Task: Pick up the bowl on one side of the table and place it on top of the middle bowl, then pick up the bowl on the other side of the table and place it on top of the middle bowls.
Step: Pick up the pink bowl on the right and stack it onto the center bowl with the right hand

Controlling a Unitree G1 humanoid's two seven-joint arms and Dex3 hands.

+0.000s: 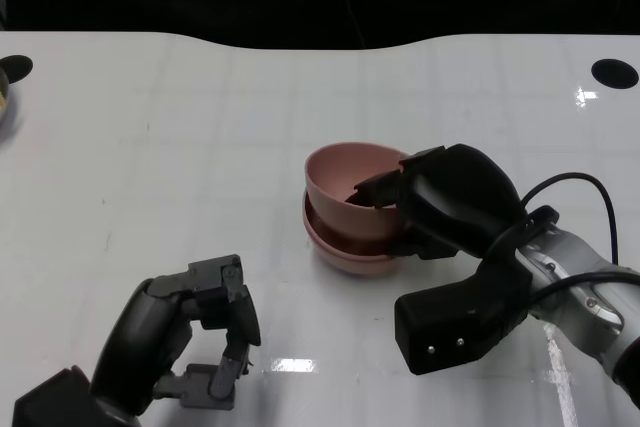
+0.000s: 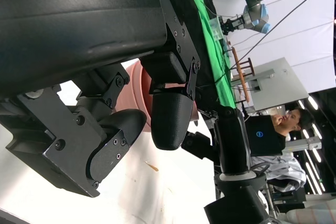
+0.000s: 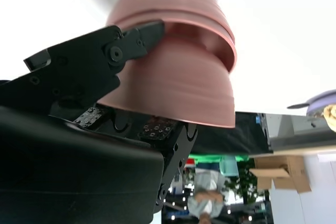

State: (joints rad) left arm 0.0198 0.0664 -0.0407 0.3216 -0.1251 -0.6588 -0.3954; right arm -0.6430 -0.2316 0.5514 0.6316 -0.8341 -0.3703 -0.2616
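Note:
A pink bowl [image 1: 345,172] sits tilted in the pink bowl stack [image 1: 350,259] at the table's middle. My right hand [image 1: 450,197] is opening to let go of this top bowl at its right rim, with one fingertip inside it. In the right wrist view, a finger [image 3: 105,51] lies against the outer wall of the top bowl [image 3: 178,77]. My left hand [image 1: 200,337] hovers at the near left, well apart from the bowls. Its fingers are loosely curled and hold nothing. In the left wrist view, the pink bowls [image 2: 137,87] show behind the fingers [image 2: 170,114].
Two black round holes [image 1: 613,72] [image 1: 15,67] mark the table's far corners. A pale dish [image 1: 4,102] peeks in at the left edge. A seated person [image 2: 286,121] and a robot arm [image 2: 257,3] are beyond the table.

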